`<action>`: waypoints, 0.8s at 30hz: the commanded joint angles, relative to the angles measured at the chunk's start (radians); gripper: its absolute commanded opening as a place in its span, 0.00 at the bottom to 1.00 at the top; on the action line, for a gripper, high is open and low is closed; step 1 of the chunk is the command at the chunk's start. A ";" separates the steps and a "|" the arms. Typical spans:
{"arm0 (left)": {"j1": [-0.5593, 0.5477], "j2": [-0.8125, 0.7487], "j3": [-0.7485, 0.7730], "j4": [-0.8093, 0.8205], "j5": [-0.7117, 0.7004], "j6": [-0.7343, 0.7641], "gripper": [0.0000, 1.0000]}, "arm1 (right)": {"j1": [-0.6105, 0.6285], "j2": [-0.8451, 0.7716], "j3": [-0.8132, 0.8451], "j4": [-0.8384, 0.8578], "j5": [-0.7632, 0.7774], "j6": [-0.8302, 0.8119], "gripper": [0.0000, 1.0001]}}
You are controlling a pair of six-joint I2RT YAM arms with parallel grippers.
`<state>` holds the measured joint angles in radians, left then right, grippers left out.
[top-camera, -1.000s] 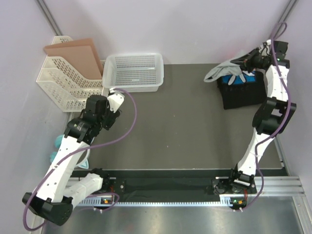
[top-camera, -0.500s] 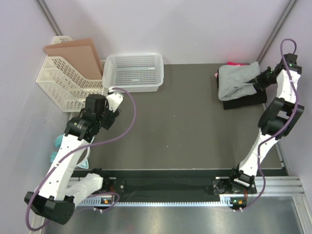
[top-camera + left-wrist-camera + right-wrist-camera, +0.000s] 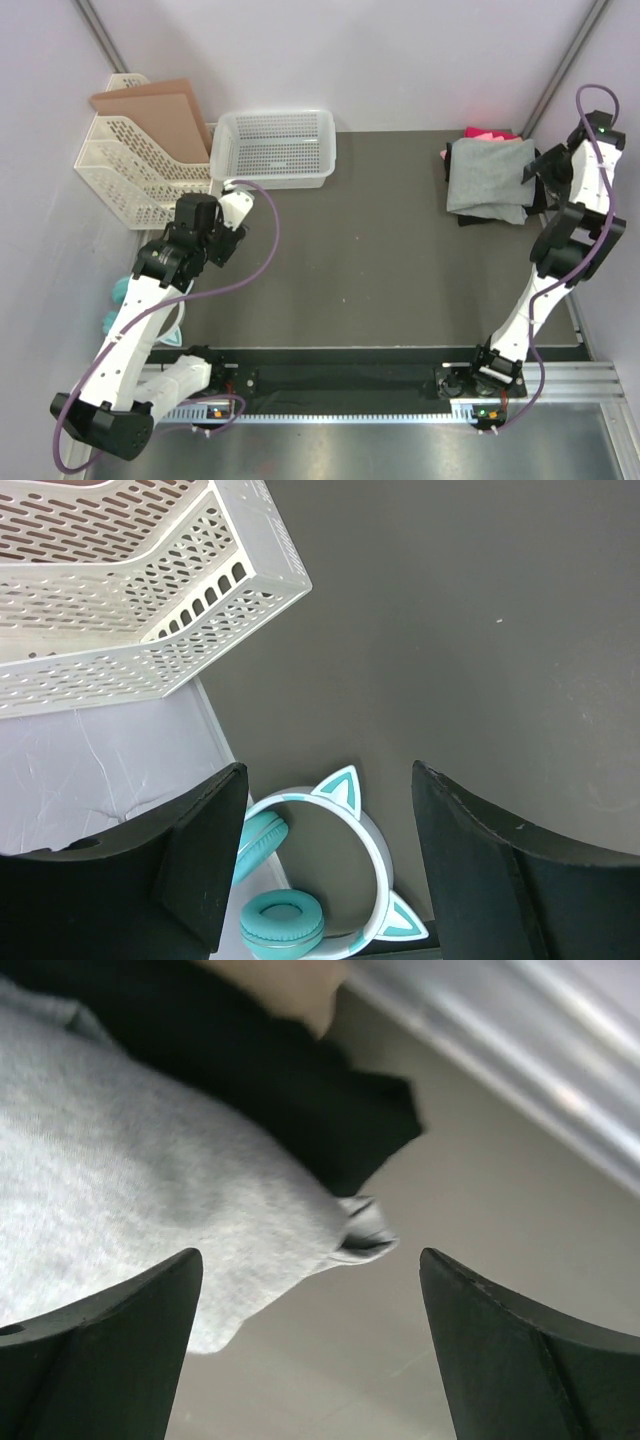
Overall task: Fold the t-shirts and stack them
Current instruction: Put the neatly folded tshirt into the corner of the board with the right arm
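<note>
White arm links point(image 3: 120, 340), black joints point(image 3: 560, 245), looping purple cables point(image 3: 277, 232)

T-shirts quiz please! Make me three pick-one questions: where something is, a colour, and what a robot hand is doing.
1. Where is the grey t-shirt? A in a drawer; B on top of the black t-shirt, far right; C on a chair.
2. What colour are the headphones? A red; B yellow; C teal and white.
3. On the right gripper, the jaws are: A wide open, holding nothing; B shut on a sock; C shut on a cup.
Answers: B, black cloth shows under its edges; C, teal cushions on a white band; A, the jaws stand apart, cloth lying loose.
</note>
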<state>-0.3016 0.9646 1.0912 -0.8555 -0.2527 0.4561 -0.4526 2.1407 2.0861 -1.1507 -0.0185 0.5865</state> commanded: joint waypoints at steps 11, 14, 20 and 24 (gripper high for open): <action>0.009 0.014 0.049 0.004 0.026 -0.025 0.73 | 0.095 -0.187 -0.072 0.401 -0.406 0.052 0.82; 0.009 0.037 0.047 0.015 0.027 -0.033 0.75 | 0.147 -0.098 -0.026 0.408 -0.432 0.035 0.82; 0.012 0.085 0.038 0.062 0.035 -0.046 0.83 | 0.177 0.091 0.095 0.384 -0.402 -0.007 0.81; 0.013 0.118 0.035 0.093 0.036 -0.037 0.85 | 0.154 0.179 0.115 0.416 -0.382 -0.013 0.82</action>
<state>-0.2958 1.0615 1.1023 -0.8387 -0.2249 0.4290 -0.2596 2.2570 2.1433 -0.7914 -0.4107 0.5961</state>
